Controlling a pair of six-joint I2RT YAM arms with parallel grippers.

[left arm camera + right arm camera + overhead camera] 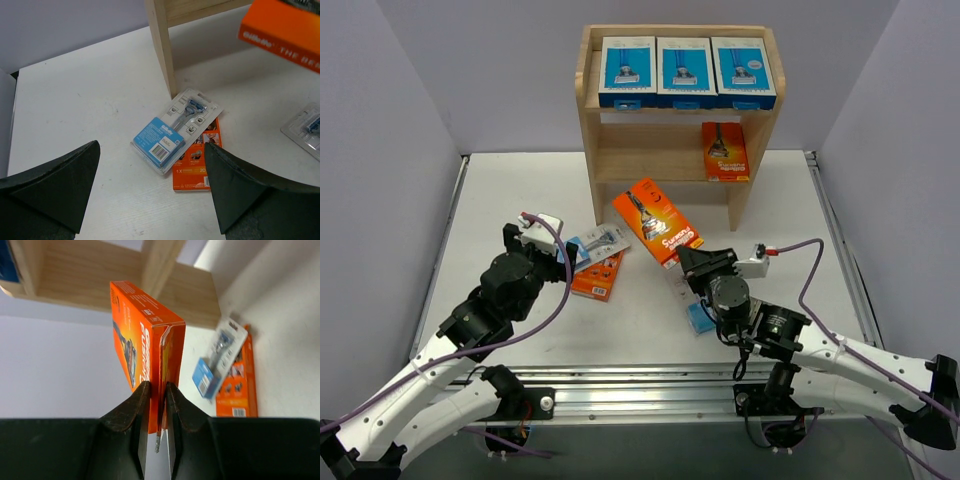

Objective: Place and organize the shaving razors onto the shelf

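Counting what's up so far, I'd call this roughly the halfway mark. The shelf (675, 110) has three blue-and-white boxes (686, 70) lined up side by side on the top tier, and one orange pack (724, 152) standing at the right end of the middle tier. The bottom tier looks bare from where I'm standing.

The right gripper (157, 387) is pinched narrow on the edge flap of another orange box (657, 222), holding it up off the tabletop (520, 190) just in front of the shelf, tilted on a diagonal. So that one's mid-delivery, and my guess is it joins its orange buddy on the middle tier.

The left gripper (151, 147) is spread wide with nothing in it, hanging over a blister card (172, 131) that lies partly on top of a flat orange pack (196, 162), near the shelf's left front leg. A second blister card (305, 129) sits on the tabletop further right, close by the right arm.

So: four shelved, one in the air, three left lying around. The stacked pair probably needs separating first.
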